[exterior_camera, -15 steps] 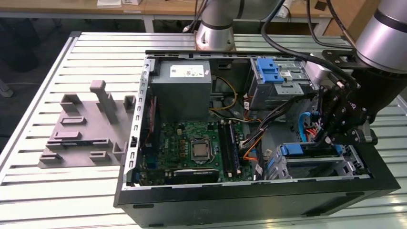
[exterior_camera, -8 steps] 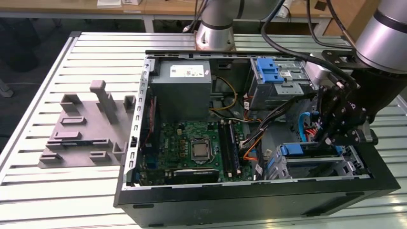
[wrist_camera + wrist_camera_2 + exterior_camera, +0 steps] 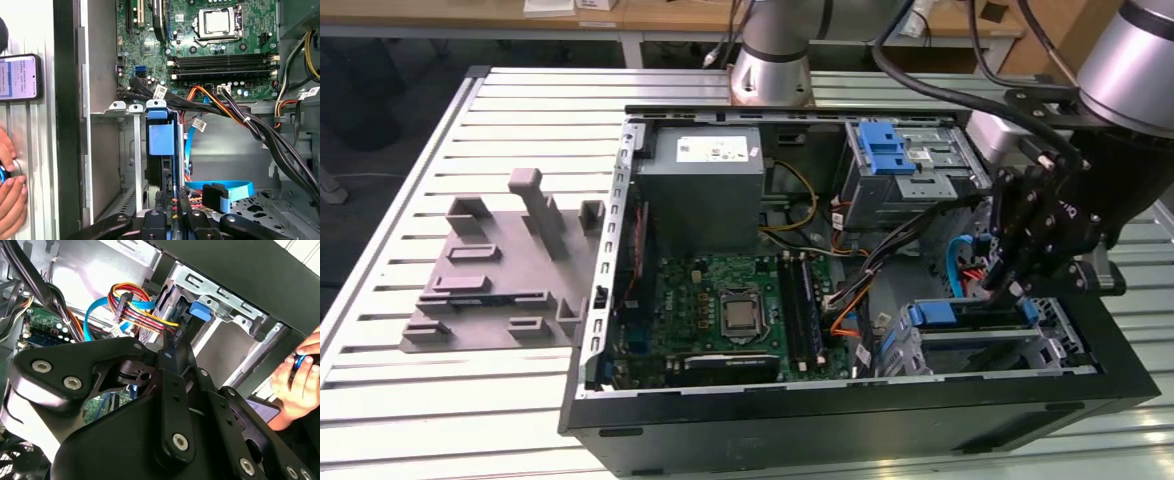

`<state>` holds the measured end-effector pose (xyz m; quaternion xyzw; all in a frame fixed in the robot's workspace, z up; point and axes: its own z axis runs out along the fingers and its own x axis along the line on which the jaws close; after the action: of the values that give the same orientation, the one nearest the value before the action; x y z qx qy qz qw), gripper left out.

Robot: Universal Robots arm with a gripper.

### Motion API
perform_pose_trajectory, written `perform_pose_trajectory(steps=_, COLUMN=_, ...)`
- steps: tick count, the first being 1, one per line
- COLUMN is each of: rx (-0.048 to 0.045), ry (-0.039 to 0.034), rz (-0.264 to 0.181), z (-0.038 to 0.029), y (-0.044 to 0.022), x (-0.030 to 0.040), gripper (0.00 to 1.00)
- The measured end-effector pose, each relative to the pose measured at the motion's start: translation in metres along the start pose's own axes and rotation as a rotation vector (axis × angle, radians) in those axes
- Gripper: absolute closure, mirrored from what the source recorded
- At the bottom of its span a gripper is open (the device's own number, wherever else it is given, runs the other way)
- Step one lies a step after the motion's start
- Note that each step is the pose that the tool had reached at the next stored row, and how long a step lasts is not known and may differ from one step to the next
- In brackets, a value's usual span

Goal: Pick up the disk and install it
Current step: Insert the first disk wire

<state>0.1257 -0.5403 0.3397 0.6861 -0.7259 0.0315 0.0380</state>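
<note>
Disk (image 3: 162,137): stands on edge in the lower drive cage (image 3: 1047,345), at about 4 o'clock of the case (image 3: 854,405) in the exterior view; blue bracket end faces the motherboard (image 3: 720,310).
Disk, exterior view (image 3: 937,314): blue bracket shows at the cage mouth, the rest is hidden by cage and arm.
Claw (image 3: 171,205): fingers sit on either side of the disk's rear edge in the first wrist view, part open, not yet closed on it.
Claw, exterior view (image 3: 991,290): hangs over the cage at 3 o'clock of the case, pointing down into it.
Cables: orange, red and yellow bundle (image 3: 137,307) and a blue flat cable (image 3: 225,187) run just beside the disk; black bundle (image 3: 260,130) crosses from the board.
PSU (image 3: 707,185): grey box at 10 to 11 o'clock of the case, above the board.
Upper cage (image 3: 907,165): at 1 o'clock, blue latch (image 3: 887,148) on top.
Fixture (image 3: 494,270): grey moulded block on the table (image 3: 400,400), 9 o'clock of the case, right next to it.
Hand (image 3: 10,195): a person's, on the table outside the case wall, fingers around a small blue item; also in the second wrist view (image 3: 300,380).
Phone (image 3: 20,77): flat on the table near that hand, screen lit.
</note>
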Motion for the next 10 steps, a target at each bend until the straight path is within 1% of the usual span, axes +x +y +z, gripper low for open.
perform_pose_trajectory(steps=2, rx=-0.0001, ry=0.0, rz=0.0, z=-0.0022, y=0.0, x=0.0002, gripper=0.76)
perform_pose_trajectory(steps=6, rx=-0.0001, ry=-0.0002, rz=0.0, z=-0.0022, y=0.0, x=0.0002, gripper=0.76)
perform_pose_trajectory(steps=7, rx=0.0, ry=-0.0001, rz=0.0, z=-0.0023, y=0.0, x=0.0002, gripper=0.78)
perform_pose_trajectory(steps=8, rx=0.0, ry=0.0, rz=0.0, z=-0.0023, y=0.0, x=0.0002, gripper=0.84)
perform_pose_trajectory(steps=10, rx=0.0, ry=0.0, rz=0.0, z=-0.0024, y=0.0, x=0.0002, gripper=0.84)
